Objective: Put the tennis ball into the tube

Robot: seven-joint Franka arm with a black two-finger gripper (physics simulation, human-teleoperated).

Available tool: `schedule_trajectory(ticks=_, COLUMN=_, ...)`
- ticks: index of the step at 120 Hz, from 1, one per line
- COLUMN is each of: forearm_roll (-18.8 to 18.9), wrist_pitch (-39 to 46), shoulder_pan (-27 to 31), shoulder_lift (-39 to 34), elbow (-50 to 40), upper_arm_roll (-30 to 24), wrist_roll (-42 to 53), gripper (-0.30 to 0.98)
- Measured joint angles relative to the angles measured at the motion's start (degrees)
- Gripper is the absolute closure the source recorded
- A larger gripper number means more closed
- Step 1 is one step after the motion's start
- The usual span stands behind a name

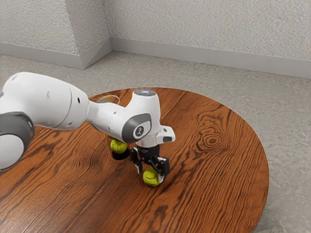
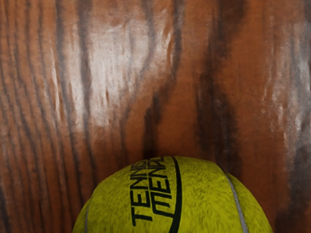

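Observation:
In the exterior view my gripper points down at the table with its fingers open. A yellow-green tennis ball rests on the wood between and just below the fingertips; one finger is beside it on the exterior view's right, the other stands a little apart. The wrist view has the same ball close under the hand, with black lettering. Behind my hand stands the clear tube, its black base and round rim visible, with another tennis ball low inside. My arm hides much of the tube's middle.
The round wooden table has its curved edge toward the exterior view's right. My forearm passes across the tube from the exterior view's left. Beyond the table are a grey floor and pale walls.

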Motion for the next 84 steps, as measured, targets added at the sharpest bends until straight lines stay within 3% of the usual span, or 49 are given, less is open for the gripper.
schedule_trajectory(ticks=34, forearm_roll=-0.2, wrist_pitch=1.0, shoulder_pan=-0.1, shoulder_lift=1.1, elbow=-0.3, upper_arm_roll=0.0, wrist_roll=-0.6, gripper=0.00)
schedule_trajectory(ticks=60, forearm_roll=0.4, wrist_pitch=1.2, shoulder_pan=-0.9, shoulder_lift=1.3, elbow=-0.3, upper_arm_roll=0.1, wrist_roll=-1.5, gripper=0.22)
schedule_trajectory(ticks=84, forearm_roll=0.9, wrist_pitch=1.3, shoulder_pan=-0.9, shoulder_lift=1.1, elbow=-0.2, upper_arm_roll=0.1, wrist_roll=-2.4, gripper=0.28)
